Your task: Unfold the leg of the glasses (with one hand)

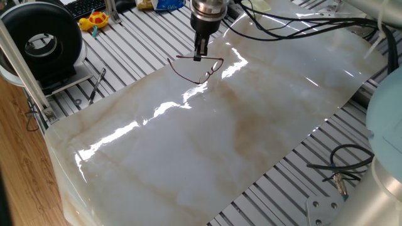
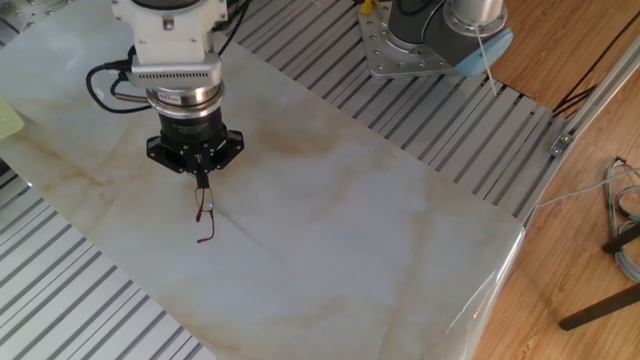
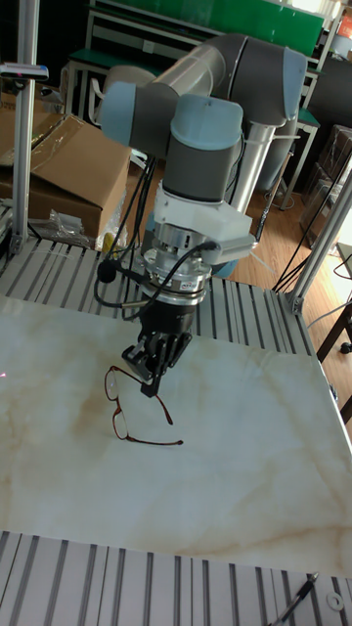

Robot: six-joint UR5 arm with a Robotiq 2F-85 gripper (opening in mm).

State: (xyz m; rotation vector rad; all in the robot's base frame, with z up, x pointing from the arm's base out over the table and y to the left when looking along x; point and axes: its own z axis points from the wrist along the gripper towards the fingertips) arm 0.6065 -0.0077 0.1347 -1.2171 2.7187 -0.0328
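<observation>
In one fixed view, the gripper pinched one temple of the glasses near the marble sheet's far edge, presumably to swing it out. In the other fixed view, the glasses hung below it, long axis running toward the near edge. In the tall fixed view, the lenses sat left, one leg trailing right.

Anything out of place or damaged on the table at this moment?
Nothing stands out. The glasses look intact above the marble-look sheet, one temple held in the shut gripper, the other hanging free above the sheet. A yellow toy sits off the sheet, well away.
</observation>
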